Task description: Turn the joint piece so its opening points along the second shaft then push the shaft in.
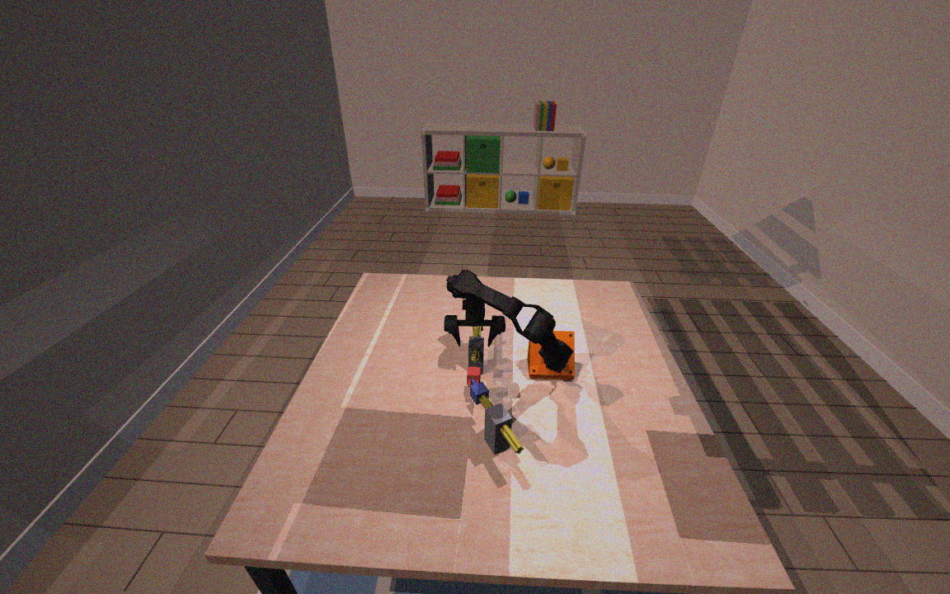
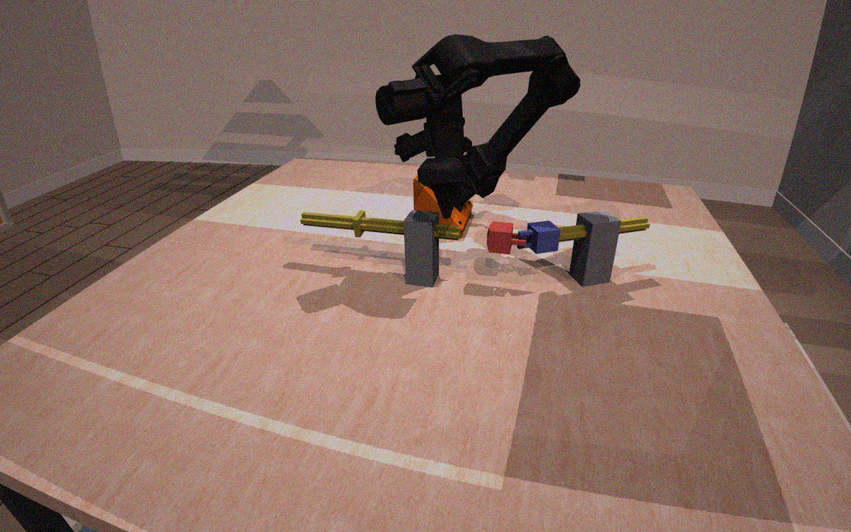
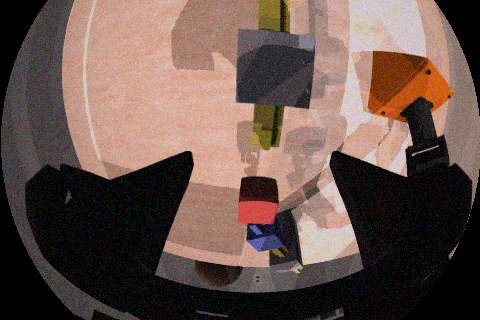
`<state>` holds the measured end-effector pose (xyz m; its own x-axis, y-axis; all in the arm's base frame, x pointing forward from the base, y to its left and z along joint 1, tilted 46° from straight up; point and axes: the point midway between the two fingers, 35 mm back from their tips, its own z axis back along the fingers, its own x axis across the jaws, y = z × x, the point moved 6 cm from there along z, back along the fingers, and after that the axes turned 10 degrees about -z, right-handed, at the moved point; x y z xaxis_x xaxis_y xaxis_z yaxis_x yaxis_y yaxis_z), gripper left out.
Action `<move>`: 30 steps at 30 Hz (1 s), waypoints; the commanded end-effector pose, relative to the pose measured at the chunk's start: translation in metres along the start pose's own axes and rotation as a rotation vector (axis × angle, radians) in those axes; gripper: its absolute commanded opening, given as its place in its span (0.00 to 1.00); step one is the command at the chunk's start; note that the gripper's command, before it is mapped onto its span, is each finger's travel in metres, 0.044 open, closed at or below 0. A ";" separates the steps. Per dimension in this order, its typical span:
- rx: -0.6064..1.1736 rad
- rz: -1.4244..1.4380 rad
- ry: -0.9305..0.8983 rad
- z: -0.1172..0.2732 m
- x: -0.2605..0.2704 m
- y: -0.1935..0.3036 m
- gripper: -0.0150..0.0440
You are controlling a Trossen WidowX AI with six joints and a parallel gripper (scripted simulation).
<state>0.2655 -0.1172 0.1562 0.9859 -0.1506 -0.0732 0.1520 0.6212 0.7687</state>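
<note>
The gripper (image 1: 475, 338) (image 3: 264, 159) is seen wide open over a yellow shaft (image 1: 477, 332) (image 2: 382, 225) (image 3: 269, 125) — nothing is held. In the exterior view, its fingers are hard to make out. Two gray blocks, two yellow shafts, one red joint piece (image 1: 473, 375) (image 2: 500, 237) (image 3: 258, 200) and one blue piece (image 1: 478, 392) (image 2: 543, 236) (image 3: 265, 237) are shown; the red piece is positioned between the blocks, a gap left before the sliding shaft's end.
</note>
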 end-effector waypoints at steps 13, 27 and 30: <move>-0.042 0.501 0.004 0.021 0.024 -0.073 1.00; -0.068 0.978 0.028 0.035 0.031 -0.147 1.00; -0.076 1.081 0.033 0.036 0.030 -0.165 1.00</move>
<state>0.2712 -0.2394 0.0627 0.6756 0.4714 0.5670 -0.7340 0.5028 0.4565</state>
